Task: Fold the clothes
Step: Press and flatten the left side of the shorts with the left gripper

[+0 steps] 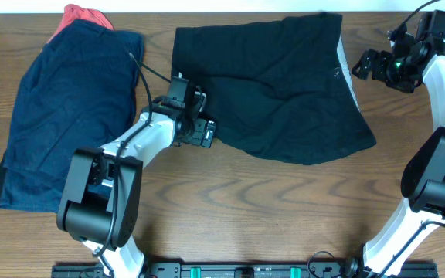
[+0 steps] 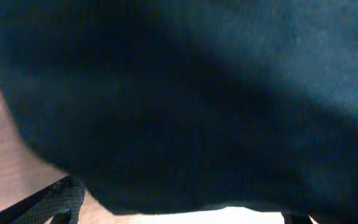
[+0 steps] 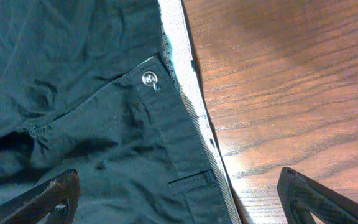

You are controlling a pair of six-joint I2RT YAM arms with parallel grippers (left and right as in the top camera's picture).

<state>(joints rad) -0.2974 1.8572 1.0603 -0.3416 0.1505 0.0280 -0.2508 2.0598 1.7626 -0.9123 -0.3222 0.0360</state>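
We judge the folding barely begun: the black shorts [image 1: 284,85] lie spread and creased mid-table [image 1: 246,224] with no fold in them yet, while a navy garment [image 1: 68,108] and a red garment [image 1: 79,15] lie loosely together at the left, waiting too. Our left gripper [image 1: 198,133] is down at the shorts' lower left edge, its camera filled with dark cloth, and it does not grip the hem yet. Our right gripper [image 1: 364,66] hovers with fingers spread wide and empty over the bare table just beside the pale waistband [image 3: 188,106] at the right end, near the snap button [image 3: 148,78].
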